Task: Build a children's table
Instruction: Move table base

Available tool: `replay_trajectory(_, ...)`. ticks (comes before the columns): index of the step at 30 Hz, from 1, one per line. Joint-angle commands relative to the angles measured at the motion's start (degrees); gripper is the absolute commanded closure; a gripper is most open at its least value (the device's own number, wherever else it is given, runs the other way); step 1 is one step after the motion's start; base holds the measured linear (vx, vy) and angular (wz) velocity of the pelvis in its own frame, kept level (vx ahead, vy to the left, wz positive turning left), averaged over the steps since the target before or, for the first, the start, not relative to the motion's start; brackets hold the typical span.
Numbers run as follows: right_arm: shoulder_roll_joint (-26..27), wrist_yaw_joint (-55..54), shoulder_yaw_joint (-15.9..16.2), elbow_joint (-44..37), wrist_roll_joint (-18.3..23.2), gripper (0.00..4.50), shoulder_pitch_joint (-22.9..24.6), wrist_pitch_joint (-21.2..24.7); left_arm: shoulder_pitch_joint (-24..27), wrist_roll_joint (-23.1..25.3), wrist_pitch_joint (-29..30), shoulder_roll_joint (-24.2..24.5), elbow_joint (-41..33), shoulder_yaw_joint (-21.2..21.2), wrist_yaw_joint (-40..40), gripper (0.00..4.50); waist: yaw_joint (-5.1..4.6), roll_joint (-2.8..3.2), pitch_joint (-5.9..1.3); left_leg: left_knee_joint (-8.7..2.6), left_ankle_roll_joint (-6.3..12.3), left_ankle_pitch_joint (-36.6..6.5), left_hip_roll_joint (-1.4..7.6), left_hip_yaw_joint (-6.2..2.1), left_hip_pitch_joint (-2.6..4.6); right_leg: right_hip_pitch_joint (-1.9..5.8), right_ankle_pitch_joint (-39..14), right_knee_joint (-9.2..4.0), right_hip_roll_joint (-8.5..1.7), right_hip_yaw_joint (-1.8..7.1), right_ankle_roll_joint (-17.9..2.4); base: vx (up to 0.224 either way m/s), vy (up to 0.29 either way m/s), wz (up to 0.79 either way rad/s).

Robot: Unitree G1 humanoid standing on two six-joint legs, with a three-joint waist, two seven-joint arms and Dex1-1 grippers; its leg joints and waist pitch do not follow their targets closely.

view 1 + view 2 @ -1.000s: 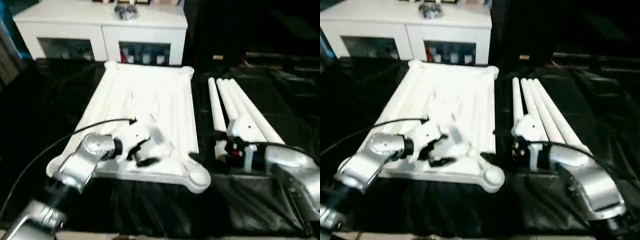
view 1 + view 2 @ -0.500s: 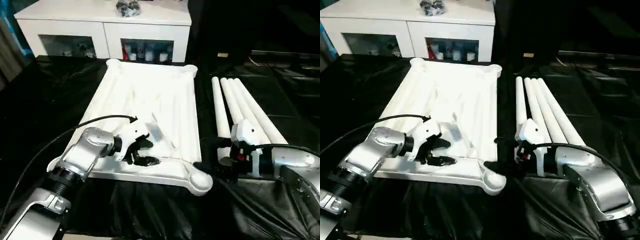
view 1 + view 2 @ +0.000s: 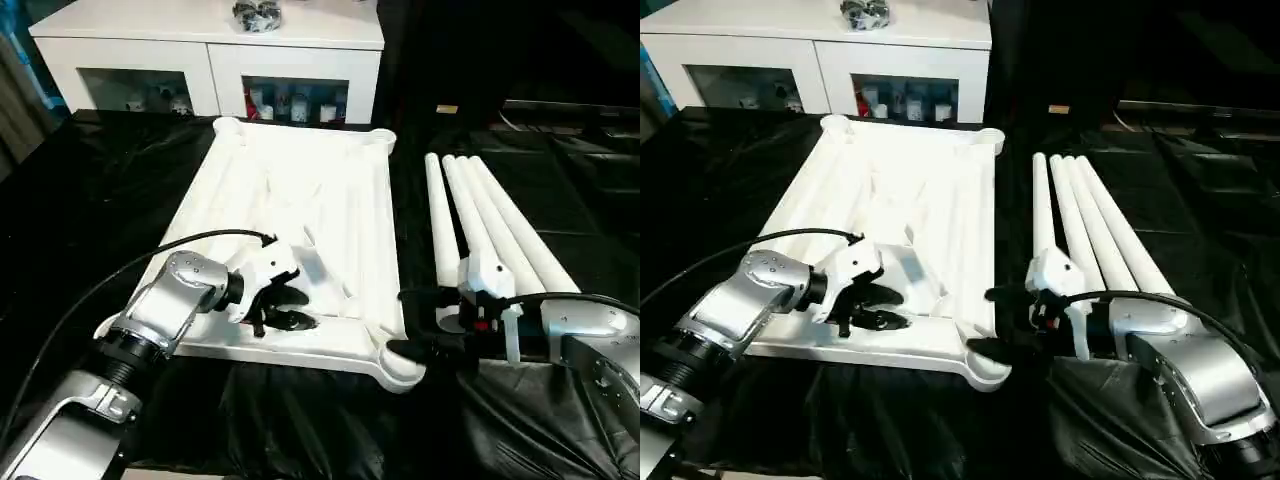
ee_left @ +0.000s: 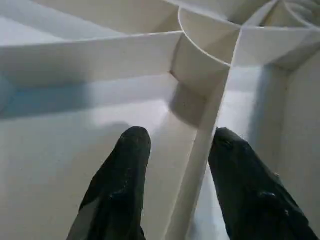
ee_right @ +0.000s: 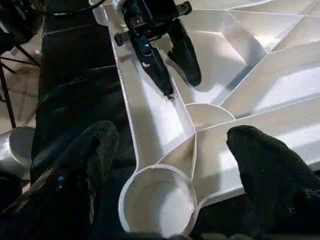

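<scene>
Black sheeting [image 3: 90,190] covers the work surface, with a white cabinet [image 3: 210,55] standing beyond it, and from my head I look down on the tabletop [image 3: 300,200] lying underside up, ribs showing, its long axis running away from me toward that cabinet. My left gripper [image 3: 283,308] sits low over the near end of it, fingers parted. Off to the right, four legs [image 3: 490,225] lie side by side on the sheeting, parallel to the tabletop's long edge, their near ends just beyond my right forearm. My right gripper [image 3: 990,320] is open too, reaching across toward the near right corner socket [image 3: 405,365]. On to the left wrist: my two black fingers [image 4: 122,185] straddle an upright rib [image 4: 200,165], one on each side, not pinching it as far as I can tell, with a curved wall [image 4: 205,55] just ahead. Now the right wrist: the round socket [image 5: 157,200] sits squarely between my spread fingers [image 5: 85,165], mouth facing up, and the other gripper [image 5: 160,50] shows beyond it over the ribs. So the right arm is the nearer one to both socket and legs, and I judge the coming move is turning the tabletop on the sheeting, while the legs stay where they lie.
</scene>
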Motion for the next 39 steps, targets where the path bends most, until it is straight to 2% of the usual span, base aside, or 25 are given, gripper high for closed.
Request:
replay_trajectory(1,-0.82,0.51,0.31,-0.67,0.18,0.53,0.16,0.42,-0.19,0.86,-0.34,0.72,-0.87,-1.17,-0.93,2.73,0.07,-0.24,-3.20,-5.46,1.85,-9.48,3.84,-1.26,0.81,2.31,-9.18,-3.70,-3.06,1.62,-15.06,0.000,0.000,0.00)
replay_trajectory(2,-0.87,0.54,0.37,-0.64,0.15,0.53,0.13,0.44,-0.19,1.09,-0.77,0.87,-0.99,-1.36,-1.00,2.73,0.09,-0.22,-3.23,-5.45,1.79,-9.44,3.86,-1.26,0.83,2.30,-9.06,-3.68,-3.07,1.63,-15.06,0.000,0.000,0.00)
replay_trajectory(4,-0.87,0.62,0.50,-0.61,0.04,0.53,0.01,0.57,-0.18,1.29,-1.01,1.09,-1.58,-1.49,-1.01,3.07,0.08,-0.33,-3.27,-5.41,1.88,-9.01,3.83,-1.25,0.80,2.31,-8.32,-3.60,-3.04,1.63,-15.07,0.000,0.000,0.00)
replay_trajectory(8,-0.85,0.75,0.66,-0.68,-0.05,0.53,-0.13,0.82,-0.30,1.37,-0.90,1.11,-1.99,-1.39,-1.04,3.36,0.11,-0.37,-3.28,-5.34,2.26,-8.06,3.84,-1.21,0.75,2.35,-7.21,-3.49,-3.09,1.61,-15.43,0.000,0.000,0.00)
replay_trajectory(17,-0.75,0.91,1.13,-0.47,-0.66,0.53,-0.78,0.85,0.23,1.88,-0.26,1.13,-3.40,-1.24,-0.43,3.96,0.09,-0.51,-3.16,-5.45,1.92,-9.02,3.89,-1.22,0.75,2.27,-9.39,-3.66,-3.14,1.65,-15.00,0.000,0.000,0.00)
replay_trajectory(22,-0.04,-0.09,0.95,-0.51,-1.13,0.53,-0.59,0.30,3.29,2.89,3.44,1.06,-8.66,0.81,5.40,4.37,-0.21,-0.54,-3.31,-5.32,2.37,-7.17,3.89,-1.34,0.46,2.53,-6.32,-3.29,-3.13,1.56,-15.38,0.000,0.000,0.00)
replay_trajectory(23,-0.03,-0.11,0.94,-0.51,-1.14,0.53,-0.59,0.29,3.32,2.89,3.49,1.06,-8.72,0.83,5.46,4.37,-0.23,-0.18,-3.35,-5.30,2.37,-6.75,3.91,-1.42,0.41,2.62,-5.55,-3.12,-3.20,1.53,-15.58,0.000,0.000,0.00)
replay_trajectory(24,0.39,-0.73,0.71,-0.48,-1.27,0.53,-0.61,0.21,4.63,3.08,5.31,0.98,-11.16,1.74,7.19,4.42,-0.50,-0.41,-3.35,-5.18,2.78,-6.29,3.77,-1.29,0.38,2.57,-4.74,-3.20,-3.03,1.50,-15.78,0.000,0.000,0.00)
replay_trajectory(26,0.81,-1.35,0.55,-0.48,-1.44,0.53,-0.49,0.02,6.43,3.11,7.75,0.65,-14.56,3.14,9.67,4.47,-0.98,-0.33,-3.32,-5.18,3.15,-5.99,3.84,-1.37,0.25,2.74,-4.09,-3.13,-3.10,1.47,-16.42,0.000,0.000,0.00)
replay_trajectory(32,1.75,-2.67,0.30,-1.05,-1.60,0.53,0.01,-0.08,10.95,4.35,13.12,0.78,-23.36,4.64,13.62,4.47,-1.04,-0.30,-3.09,-5.39,2.68,-8.42,4.06,-1.29,0.56,2.44,-8.31,-3.66,-2.87,1.53,-15.77,0.000,0.000,0.00)
replay_trajectory(33,1.98,-2.91,0.21,-1.24,-1.51,0.53,0.09,0.01,11.76,4.40,13.93,0.80,-25.01,4.74,13.99,4.47,-1.05,-0.51,-3.08,-5.37,2.67,-8.22,4.01,-1.28,0.49,2.46,-8.22,-3.65,-2.82,1.51,-15.67,0.000,0.000,0.00)
replay_trajectory(34,2.20,-3.09,0.18,-1.40,-1.40,0.53,0.13,0.11,12.53,4.29,14.44,0.77,-26.60,4.79,14.48,4.47,-0.93,-0.35,-3.04,-5.40,2.69,-8.45,3.89,-1.24,0.62,2.27,-8.90,-3.78,-2.68,1.50,-15.38,0.000,0.000,0.00)
replay_trajectory(35,2.31,-3.18,0.15,-1.46,-1.34,0.53,0.16,0.15,12.95,4.14,14.72,0.54,-27.46,4.93,14.96,4.47,-0.95,-0.63,-3.07,-5.40,2.69,-8.43,3.95,-1.21,0.63,2.28,-8.78,-3.73,-2.67,1.50,-15.33,0.000,0.000,0.00)
replay_trajectory(36,2.36,-3.23,0.14,-1.47,-1.30,0.53,0.17,0.17,13.17,4.00,14.84,0.38,-27.94,4.98,15.29,4.47,-0.86,-0.42,-3.08,-5.41,2.70,-7.90,3.90,-1.26,0.58,2.27,-8.03,-3.62,-2.62,1.48,-15.16,0.000,0.000,0.00)
replay_trajectory(38,2.50,-3.39,0.15,-1.36,-1.35,0.53,0.14,0.14,13.37,3.63,14.60,0.18,-28.29,4.95,15.28,4.47,-0.89,-0.44,-3.09,-5.37,2.80,-7.77,3.81,-1.23,0.53,2.28,-7.48,-3.60,-2.60,1.49,-15.12,0.000,0.000,0.00)
replay_trajectory(39,2.57,-3.48,0.13,-1.30,-1.40,0.53,0.15,0.10,13.56,3.40,14.94,0.09,-28.81,4.83,15.58,4.47,-0.94,-0.91,-3.11,-5.32,2.97,-7.63,3.77,-1.16,0.48,2.31,-7.34,-3.65,-2.60,1.50,-15.06,0.000,0.000,0.00)
